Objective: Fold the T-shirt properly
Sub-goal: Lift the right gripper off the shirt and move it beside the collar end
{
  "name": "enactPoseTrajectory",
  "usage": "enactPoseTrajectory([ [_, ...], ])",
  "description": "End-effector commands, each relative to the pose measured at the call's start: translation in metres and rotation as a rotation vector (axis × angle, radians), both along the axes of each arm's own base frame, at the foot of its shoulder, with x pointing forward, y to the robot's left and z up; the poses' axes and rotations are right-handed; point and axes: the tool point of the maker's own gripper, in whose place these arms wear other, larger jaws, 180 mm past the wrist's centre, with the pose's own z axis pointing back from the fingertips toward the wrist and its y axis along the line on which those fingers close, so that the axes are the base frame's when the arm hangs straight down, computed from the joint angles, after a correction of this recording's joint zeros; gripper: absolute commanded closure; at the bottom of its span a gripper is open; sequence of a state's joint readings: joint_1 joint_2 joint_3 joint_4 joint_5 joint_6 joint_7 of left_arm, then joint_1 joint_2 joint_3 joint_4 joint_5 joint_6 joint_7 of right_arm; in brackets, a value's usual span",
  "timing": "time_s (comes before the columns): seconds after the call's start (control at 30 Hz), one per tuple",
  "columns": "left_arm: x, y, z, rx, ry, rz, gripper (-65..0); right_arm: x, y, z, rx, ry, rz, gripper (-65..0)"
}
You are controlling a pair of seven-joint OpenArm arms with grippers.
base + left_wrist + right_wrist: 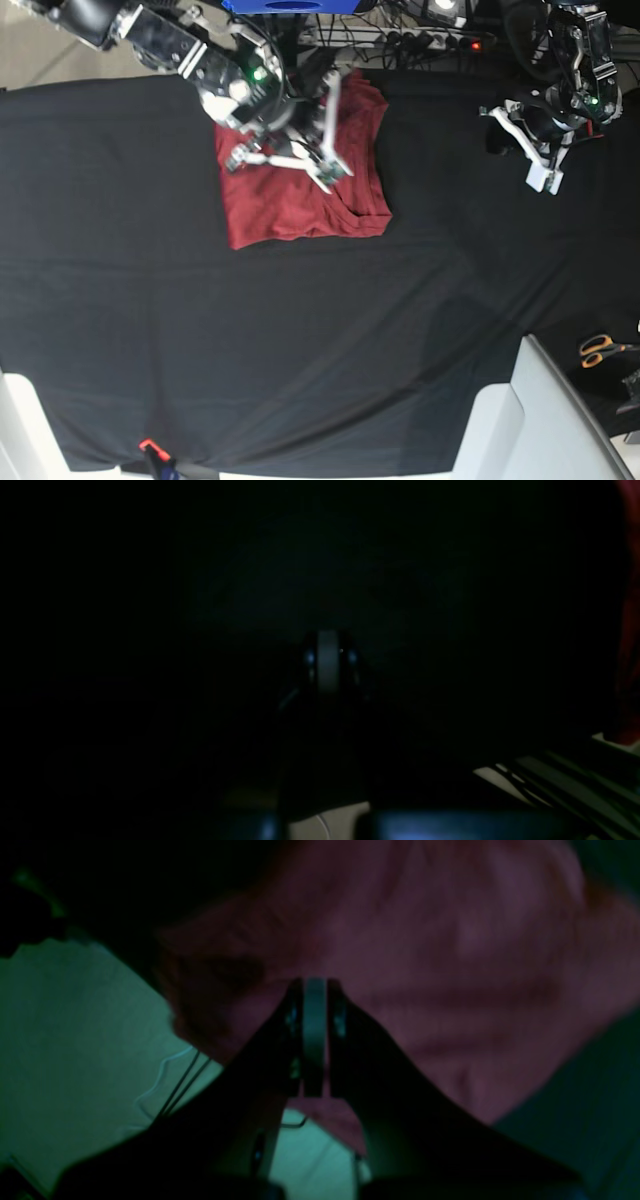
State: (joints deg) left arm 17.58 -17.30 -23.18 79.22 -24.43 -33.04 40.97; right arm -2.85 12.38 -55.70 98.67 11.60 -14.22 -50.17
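dark red t-shirt (300,205) lies folded into a rumpled rectangle on black cloth

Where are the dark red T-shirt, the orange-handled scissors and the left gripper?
Dark red knit T-shirt (300,210): base view, front half of the folded cloth.
Orange-handled scissors (602,349): base view, handle loops.
Left gripper (545,178): base view, white fingertips.
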Motion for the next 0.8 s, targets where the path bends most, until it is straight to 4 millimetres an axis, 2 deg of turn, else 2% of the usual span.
enactPoseTrajectory([
  [0.0, 0.006, 0.004, 0.008, 0.011, -0.027, -0.008, 0.0, 0.003, 0.006, 0.007, 0.037, -0.021, -0.003, -0.9],
  [0.17, 0.004, 0.007, 0.007, 0.015, -0.023, -0.001, 0.0, -0.008, 0.004, 0.001, 0.039, -0.004, -0.014, -0.9],
  [0.27, 0.000, 0.010, 0.006, 0.022, -0.012, -0.001, 0.0, -0.020, -0.002, -0.012, 0.012, 0.033, -0.018, -0.9],
  [0.37, -0.005, 0.010, 0.005, 0.024, -0.003, -0.003, 0.0, -0.039, -0.006, -0.025, -0.010, 0.084, -0.020, -0.9],
  [0.5, -0.006, 0.010, 0.004, 0.024, -0.001, -0.002, 0.0, -0.057, -0.005, -0.028, -0.006, 0.119, -0.019, -0.9],
  [0.63, -0.006, 0.010, 0.004, 0.024, -0.001, -0.002, 0.0, -0.051, -0.011, -0.027, -0.011, 0.114, -0.086, -0.8],
  [0.77, -0.006, 0.010, 0.004, 0.024, -0.001, -0.002, 0.0, -0.039, 0.000, 0.001, 0.062, 0.065, -0.097, -0.8],
])
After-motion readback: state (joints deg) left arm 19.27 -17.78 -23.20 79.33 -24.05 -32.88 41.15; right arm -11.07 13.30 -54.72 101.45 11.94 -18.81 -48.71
